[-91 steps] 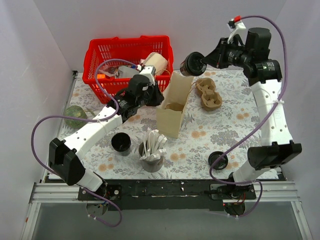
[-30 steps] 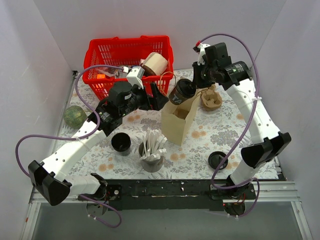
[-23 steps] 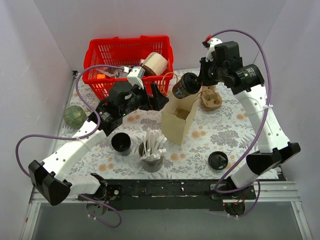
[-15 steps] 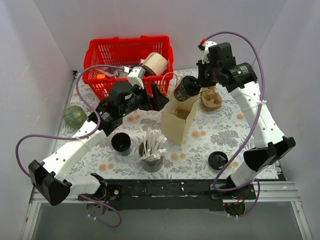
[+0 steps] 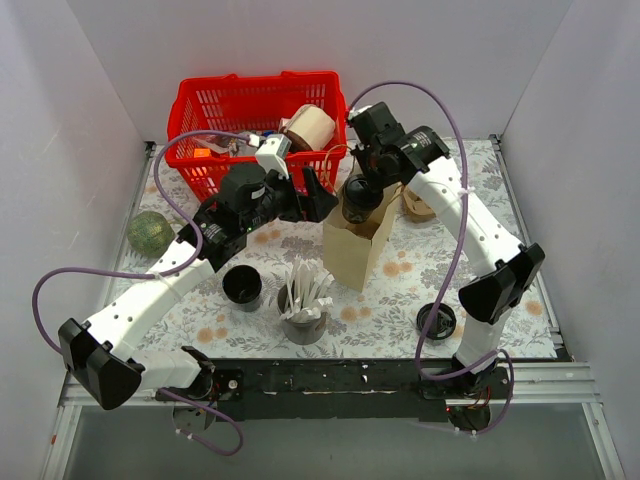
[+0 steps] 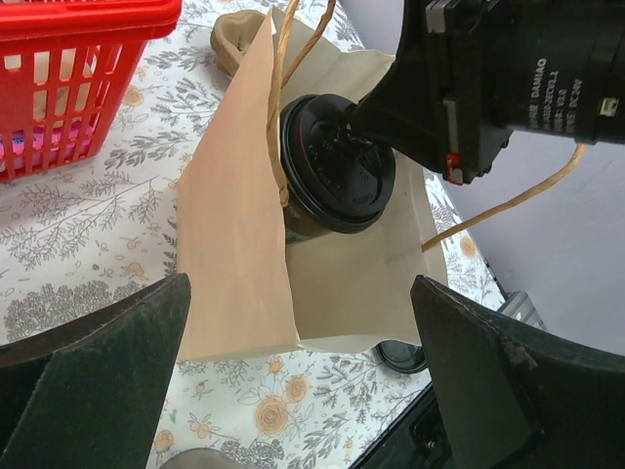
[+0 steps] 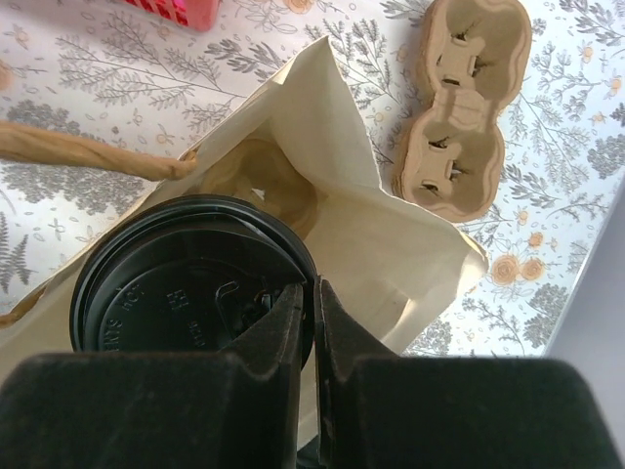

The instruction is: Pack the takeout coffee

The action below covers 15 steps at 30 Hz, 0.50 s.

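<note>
The takeout coffee (image 5: 357,197), a dark cup with a round black lid (image 7: 186,288), hangs upright in the mouth of the brown paper bag (image 5: 350,248). My right gripper (image 7: 314,293) is shut on the lid's rim, one finger inside it and one outside. In the left wrist view the cup (image 6: 337,164) is partly behind the bag's near wall (image 6: 234,244), with a paper handle looping over it. My left gripper (image 5: 318,195) stands wide open just left of the bag's top, and nothing sits between its fingers (image 6: 117,362).
A red basket (image 5: 200,110) with a brown roll stands at the back. A cardboard cup carrier (image 5: 420,200) lies right of the bag. In front are a lidless black cup (image 5: 242,285), a grey cup of white utensils (image 5: 303,300) and a loose black lid (image 5: 437,322). A green ball (image 5: 148,232) lies left.
My right arm has swung left and down, carrying the coffee from above the bag's right edge into its mouth. The left arm has risen a little and its gripper has opened.
</note>
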{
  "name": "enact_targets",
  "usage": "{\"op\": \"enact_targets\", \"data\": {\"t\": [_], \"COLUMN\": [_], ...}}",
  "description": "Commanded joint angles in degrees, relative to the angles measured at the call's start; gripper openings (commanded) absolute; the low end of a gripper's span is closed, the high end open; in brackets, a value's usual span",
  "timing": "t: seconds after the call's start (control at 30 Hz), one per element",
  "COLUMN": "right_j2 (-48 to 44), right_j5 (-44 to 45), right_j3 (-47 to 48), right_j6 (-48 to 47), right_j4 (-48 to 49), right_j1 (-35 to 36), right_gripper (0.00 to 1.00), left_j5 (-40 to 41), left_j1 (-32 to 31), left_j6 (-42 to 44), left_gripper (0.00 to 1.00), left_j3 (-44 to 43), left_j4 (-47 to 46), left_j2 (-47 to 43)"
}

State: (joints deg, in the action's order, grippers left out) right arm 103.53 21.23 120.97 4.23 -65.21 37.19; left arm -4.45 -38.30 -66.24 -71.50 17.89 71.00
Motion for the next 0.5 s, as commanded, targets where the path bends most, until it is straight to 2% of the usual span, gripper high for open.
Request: {"op": "enact_targets", "data": {"t": [0.0, 0.23, 0.47], "right_j2": [-1.0, -6.8, -7.5], "right_j5": [7.0, 5.6, 7.0], "right_j3": [-1.5, -15.6, -18.5], "right_j6": [0.4, 2.3, 2.9], "right_j4": [-0.2, 6.6, 8.3], "right_j1": [2.6, 5.2, 7.7], "right_gripper": [0.01, 0.01, 0.01], "left_j5": [1.0, 2.3, 1.7], "left_j1": [0.2, 0.2, 0.2], "left_j6": [-0.8, -2.3, -3.7], "left_gripper": [0.98, 0.98, 0.98], "left_j3": [1.2, 2.7, 4.5], "left_j4": [0.4, 0.6, 0.0], "left_j2": [-0.6, -1.2, -2.0]}}
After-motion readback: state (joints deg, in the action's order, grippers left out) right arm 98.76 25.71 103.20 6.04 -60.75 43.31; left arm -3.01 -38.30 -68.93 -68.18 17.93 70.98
